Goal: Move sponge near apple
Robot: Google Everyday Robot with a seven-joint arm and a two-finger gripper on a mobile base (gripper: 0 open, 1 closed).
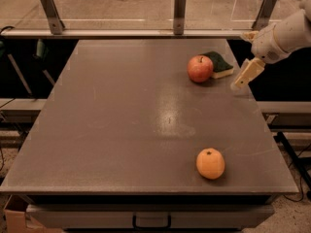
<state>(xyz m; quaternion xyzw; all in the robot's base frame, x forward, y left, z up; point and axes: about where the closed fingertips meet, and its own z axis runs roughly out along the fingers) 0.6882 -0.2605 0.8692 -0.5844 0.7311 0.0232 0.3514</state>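
The white arm (286, 33) reaches in from the far right. Its claw (247, 74) slants down-left over the tabletop's (121, 130) right edge, and it is wide open. Just left of it, apart from it, the sponge (218, 64) lies against the apple's (200, 68) far-right side.

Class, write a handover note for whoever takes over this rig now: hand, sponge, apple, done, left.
Hand: above the right edge of the table, right of the sponge, not touching it.
Sponge: flat on the table, just behind and right of the apple.
Done: sponge sits near apple.
Left: probably only backing the hand off.
Orange fruit near the front edge is not involved.
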